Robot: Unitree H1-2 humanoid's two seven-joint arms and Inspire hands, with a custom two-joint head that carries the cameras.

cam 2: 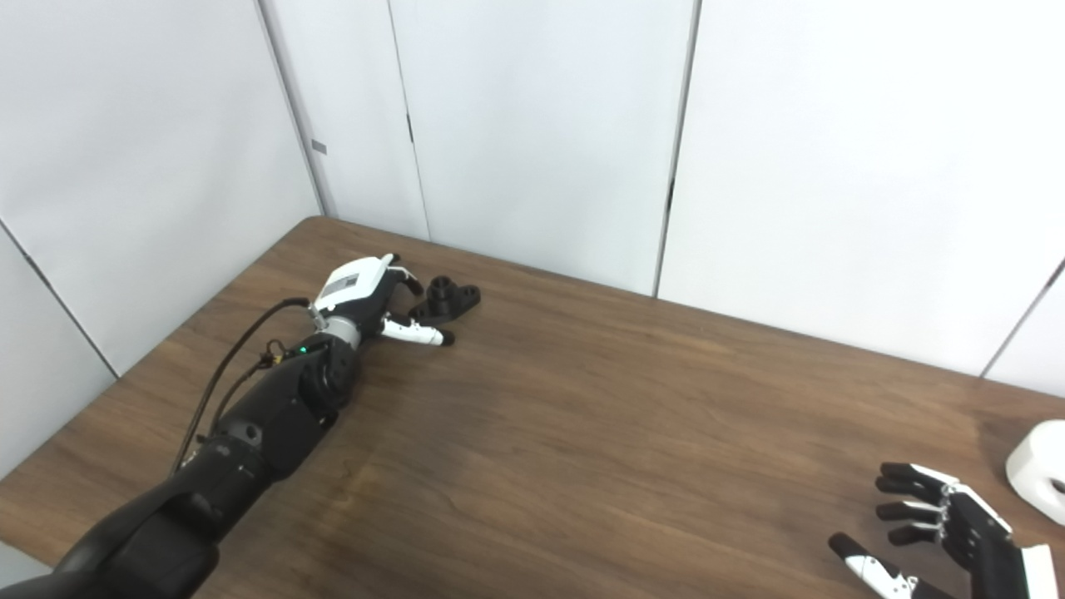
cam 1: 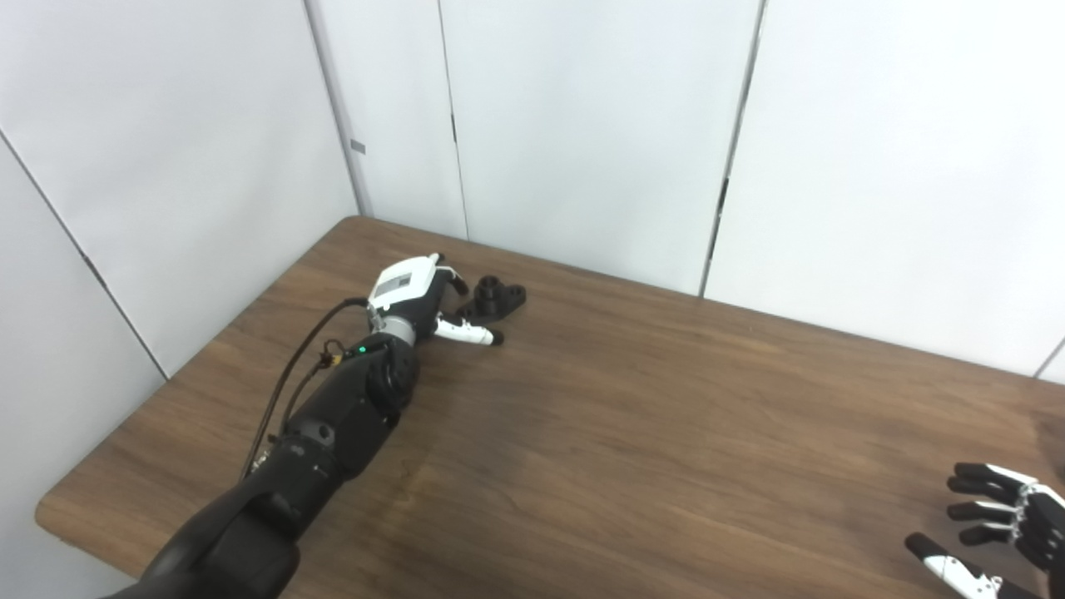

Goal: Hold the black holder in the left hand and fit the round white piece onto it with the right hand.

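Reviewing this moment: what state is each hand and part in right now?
left hand: open, fingers spread beside the holder, not gripping it.
right hand: open, holding nothing, above the table's near right.
black holder: lying on the table, not lifted.
round white piece: resting on the table at the right edge, untouched.

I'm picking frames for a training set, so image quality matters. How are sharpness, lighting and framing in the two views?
Left eye view: soft, even light, mildly blurry; black holder lacks detail, right hand is cut by the frame edge. Right eye view: same softness; white piece is cropped at the right edge and nearly blown out; faint sheen on the table.
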